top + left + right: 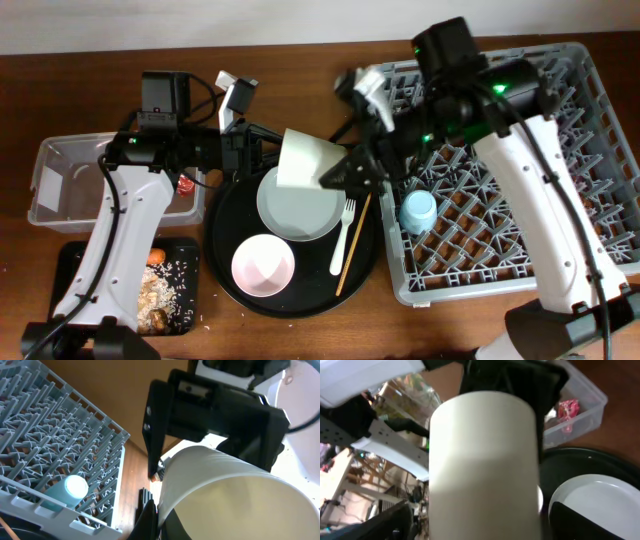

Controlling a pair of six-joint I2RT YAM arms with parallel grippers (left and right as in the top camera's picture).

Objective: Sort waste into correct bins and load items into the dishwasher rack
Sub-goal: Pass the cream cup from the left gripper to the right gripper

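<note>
Two cups are in view. A cream plastic cup (305,160) hangs in the air, tilted, over the far edge of a big round black tray (222,225). It sits between the two claws. The left gripper (268,155) is clenched on the cup's rim, and the left wrist view looks into the cup's pale inside. The right gripper (345,172) has its jaws spread, one on each side of the cup's wall. In the right wrist view there is a gap on both sides, so that claw is released and not gripping.

The second cup is a light blue cup (418,210). It sits among the pegs at the left side of the large square grey plastic rack (560,110), the only item in it.

Four things lie on the round tray:
- one pale grey-green round plate (295,212);
- one pale pink bowl (263,265), just in front of the plate;
- one white plastic fork (343,240);
- thin wooden chopsticks (353,250), just beside the fork. I cannot tell whether this is one stick or two.

On the left of the brown wooden table (80,90) there are two bins. The clear plastic rectangular tub (80,190) holds one red crinkled wrapper (186,184). The shallow black rectangular tray (68,260) holds one small orange carrot (156,257) and a scatter of beige rice-like scraps (165,295).
</note>
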